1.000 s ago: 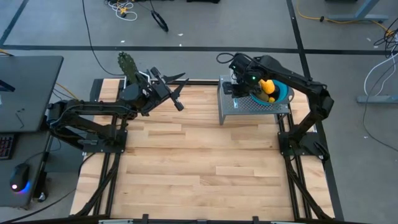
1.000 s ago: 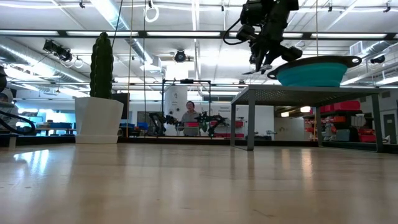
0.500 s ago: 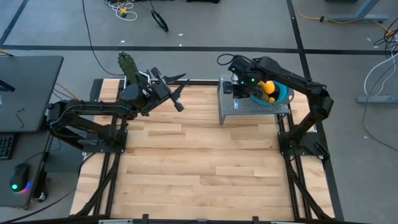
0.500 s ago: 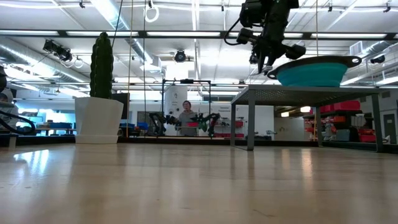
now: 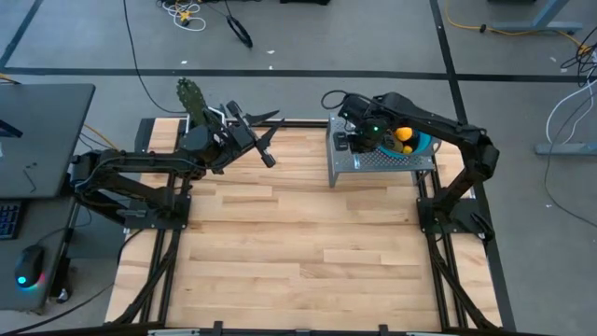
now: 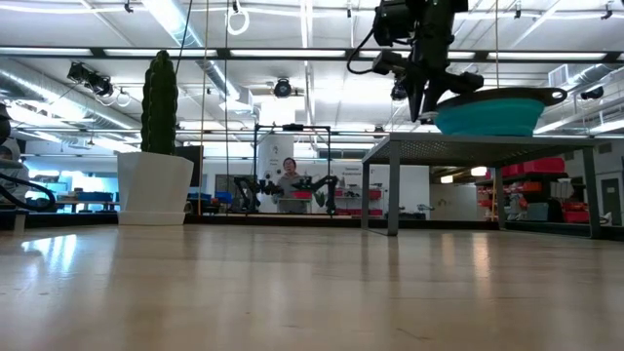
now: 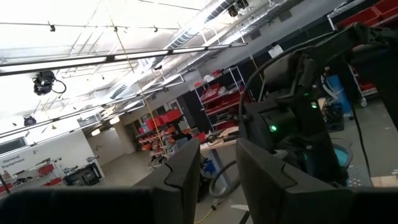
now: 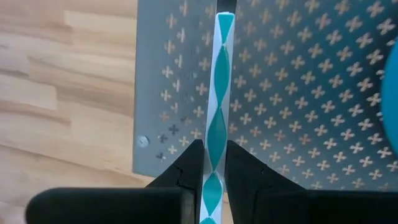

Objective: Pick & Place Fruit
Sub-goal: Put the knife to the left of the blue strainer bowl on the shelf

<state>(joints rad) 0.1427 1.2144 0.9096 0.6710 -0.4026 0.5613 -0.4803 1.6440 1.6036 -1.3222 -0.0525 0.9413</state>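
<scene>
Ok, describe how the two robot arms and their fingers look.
Both arms are dark, jointed links on black frames at the table's edges. The right arm carries a looping black cable and a small green light near its wrist. The fingers are dark, flat-sided and blocky, the left arm's alike.

This is a robotics lab or industrial workshop hall. Beyond the wooden bench (image 6: 292, 283), the low view shows a high ceiling with exposed ducts (image 6: 58, 78) and strip lights (image 6: 175, 19), shelving stacked with red bins (image 6: 531, 166), and a person (image 6: 289, 180) among further robot arms. From above, cables (image 5: 187, 14) trail over grey concrete floor (image 5: 308, 37).
</scene>
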